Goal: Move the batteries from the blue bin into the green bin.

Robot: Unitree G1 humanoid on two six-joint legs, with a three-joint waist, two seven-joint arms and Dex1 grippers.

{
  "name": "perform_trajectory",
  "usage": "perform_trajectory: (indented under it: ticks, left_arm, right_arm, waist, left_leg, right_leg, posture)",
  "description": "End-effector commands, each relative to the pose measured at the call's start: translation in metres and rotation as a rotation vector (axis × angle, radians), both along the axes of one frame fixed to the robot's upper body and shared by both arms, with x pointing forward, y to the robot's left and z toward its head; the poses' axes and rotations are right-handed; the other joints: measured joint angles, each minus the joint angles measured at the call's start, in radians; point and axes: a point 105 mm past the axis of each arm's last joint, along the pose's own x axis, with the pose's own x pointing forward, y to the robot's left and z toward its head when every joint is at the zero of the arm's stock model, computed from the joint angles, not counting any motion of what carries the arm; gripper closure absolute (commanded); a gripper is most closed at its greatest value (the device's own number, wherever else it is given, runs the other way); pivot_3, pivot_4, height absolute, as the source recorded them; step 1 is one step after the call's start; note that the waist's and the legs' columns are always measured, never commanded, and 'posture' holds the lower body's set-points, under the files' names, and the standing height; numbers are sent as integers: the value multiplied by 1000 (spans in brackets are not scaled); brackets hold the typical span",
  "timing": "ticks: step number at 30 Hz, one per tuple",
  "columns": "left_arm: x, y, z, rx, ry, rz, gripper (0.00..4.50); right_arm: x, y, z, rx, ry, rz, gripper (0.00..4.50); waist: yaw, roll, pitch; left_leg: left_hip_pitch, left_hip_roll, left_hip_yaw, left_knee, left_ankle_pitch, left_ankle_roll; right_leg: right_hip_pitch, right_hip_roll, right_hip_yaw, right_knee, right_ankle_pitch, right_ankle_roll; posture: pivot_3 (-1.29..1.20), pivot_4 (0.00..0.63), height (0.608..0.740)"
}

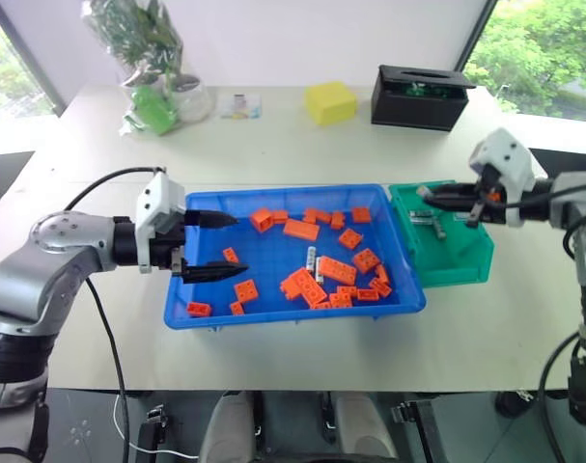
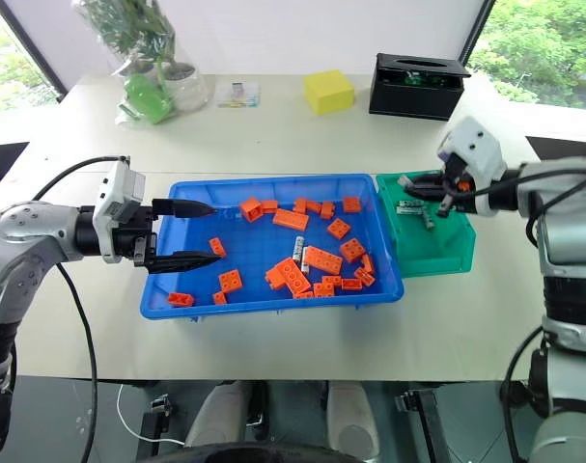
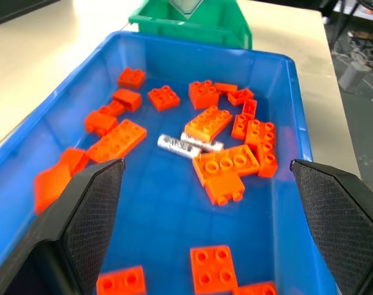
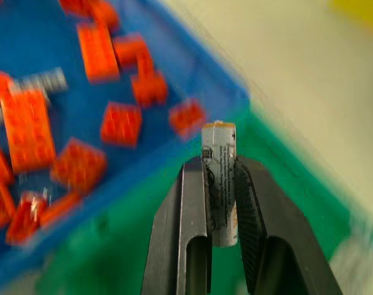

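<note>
R pincer (image 4: 220, 184) pinching battery (image 4: 219, 178) | silver-grey cyl, printed label | L pincer (image 3: 208, 203) spread

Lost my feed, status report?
Right gripper shut on battery over green bin. Left gripper open over blue bin. Nothing blocking.

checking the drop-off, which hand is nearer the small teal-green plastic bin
Right. The right hand hangs over the small teal-green plastic bin, shut on a silver-grey battery. The left hand sits open at the far end of the large blue plastic tray.
</note>
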Motion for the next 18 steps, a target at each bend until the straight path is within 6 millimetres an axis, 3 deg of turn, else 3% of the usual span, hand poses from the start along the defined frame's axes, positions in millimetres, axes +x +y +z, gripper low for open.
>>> perform_trajectory:
  ticks: [1,4,5,7,11,15,18]
  left_arm:
    - [2,-3,8,3,-45,-26,0]
    - [3,-4,8,4,-49,-31,0]
    - [2,-4,9,5,-50,-32,0]
    - [2,-4,10,6,-51,-33,0]
    - [-1,-2,8,15,-49,-27,0]
    - [-2,-3,7,13,-50,-22,0]
    - [-2,-4,7,12,-55,-18,0]
  right_arm:
    - [2,-7,1,-57,-71,-79,3961]
    - [4,-1,0,-20,-73,-92,2592]
    - [5,6,9,-5,-101,-62,2165]
    - [7,18,25,34,-137,-13,2165]
    - [0,74,46,93,-121,223,2165]
    - [-10,124,26,43,-16,440,2165]
    - [-6,145,3,-42,32,522,2165]
  waist:
    - [-1,0,0]
    - [1,0,0]
    - [3,0,0]
    - [2,0,0]
    - [2,0,0]
    - [3,0,0]
    - [10,0,0]
  left_leg:
    - [0,0,0,0,0,0]
    - [0,0,0,0,0,0]
    - [0,0,0,0,0,0]
    - [0,0,0,0,0,0]
    - [0,0,-2,0,0,0]
    - [0,1,-4,0,0,0]
    - [-1,0,-4,0,0,0]
  right_leg:
    - [0,0,0,0,0,0]
    - [0,0,1,0,0,0]
    - [0,0,1,0,0,0]
    - [0,0,1,0,0,1]
    - [0,1,1,0,0,0]
    - [0,2,1,0,0,1]
    - [0,1,1,0,0,0]
  posture:
    - [0,150,736]
    - [0,150,736]
    - [0,150,736]
    - [0,150,736]
    - [0,150,736]
    - [0,150,736]
    - [0,150,736]
